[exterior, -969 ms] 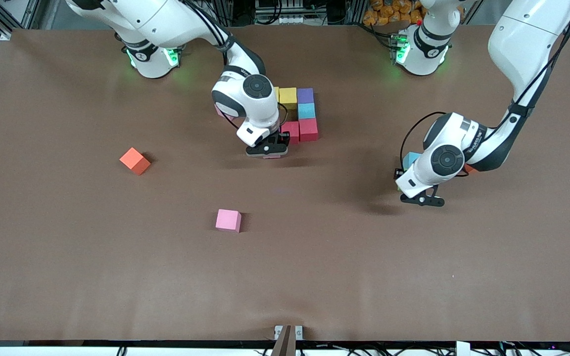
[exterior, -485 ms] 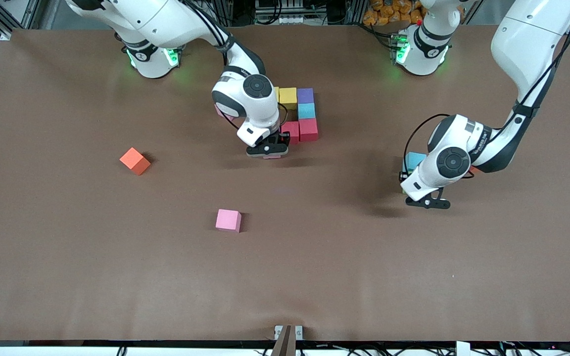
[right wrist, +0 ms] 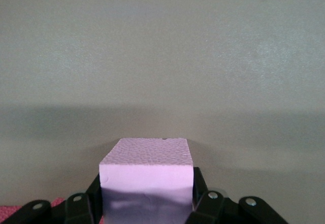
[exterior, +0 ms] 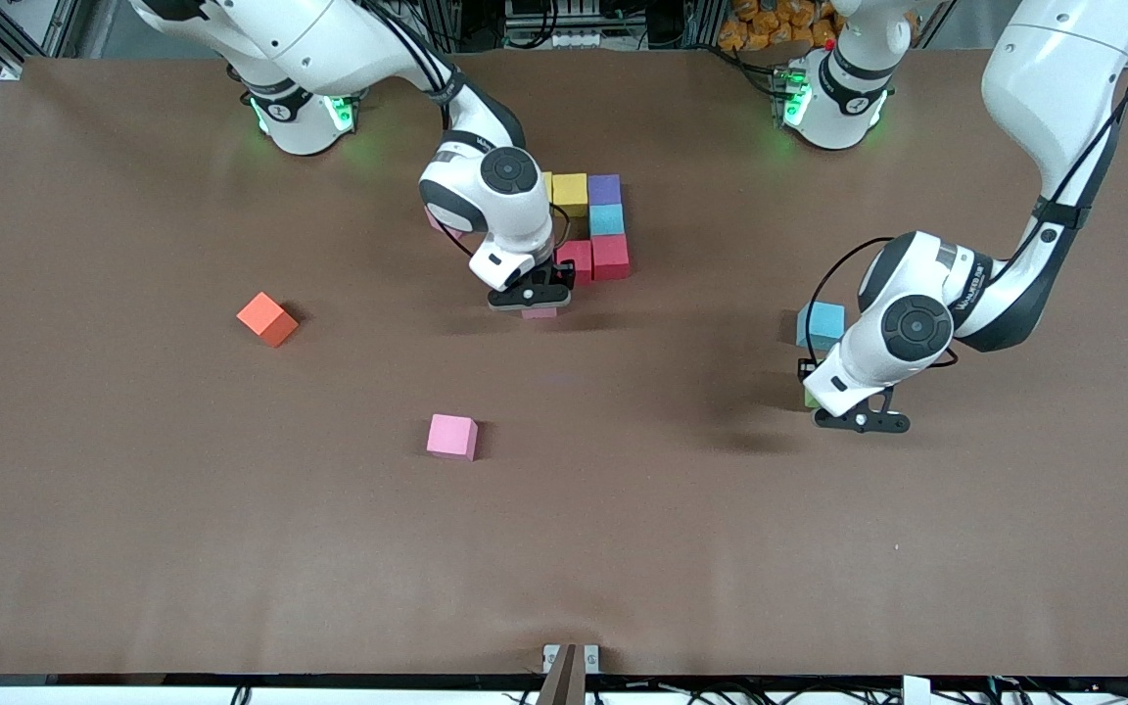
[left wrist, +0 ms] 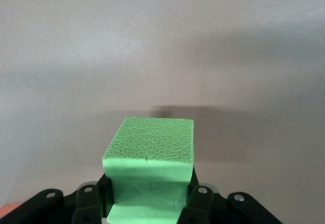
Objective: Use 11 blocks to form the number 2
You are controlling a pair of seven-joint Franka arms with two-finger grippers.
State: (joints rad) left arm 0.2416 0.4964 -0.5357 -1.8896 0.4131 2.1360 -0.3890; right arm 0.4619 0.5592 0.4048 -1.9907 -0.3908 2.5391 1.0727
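**Layout.** The number 2 [exterior: 607, 218] is part-built near the robots' bases. Visible in it are a yellow block [exterior: 570, 191], a purple block [exterior: 604, 188], a light blue block [exterior: 607, 218] and two red blocks [exterior: 611, 257]. The right arm's wrist covers the part toward the right arm's end. The top row lies farthest from the front camera, and the long axis runs toward that camera.

**Right gripper** [exterior: 530, 302]. It is low at the digit's near edge, straddling a lilac block [right wrist: 146, 168] that sits square to the digit, just beside the red row. Whether it is gripping that block cannot be told.

**Left gripper** [exterior: 860, 421]. It is well apart from the digit, toward the left arm's end. Its fingers [left wrist: 199, 203] are closed on a green block [left wrist: 150, 153], clamped by two opposite faces with the top face level (a shadow lies on the table under it, so it is raised).

**Surroundings.**
- A second light blue block [exterior: 822, 325] lies near the left gripper.
- An orange block [exterior: 267, 318] lies toward the right arm's end, turned askew.
- A pink block [exterior: 452, 437] lies nearer the camera than the digit.
- No loose block touches another.
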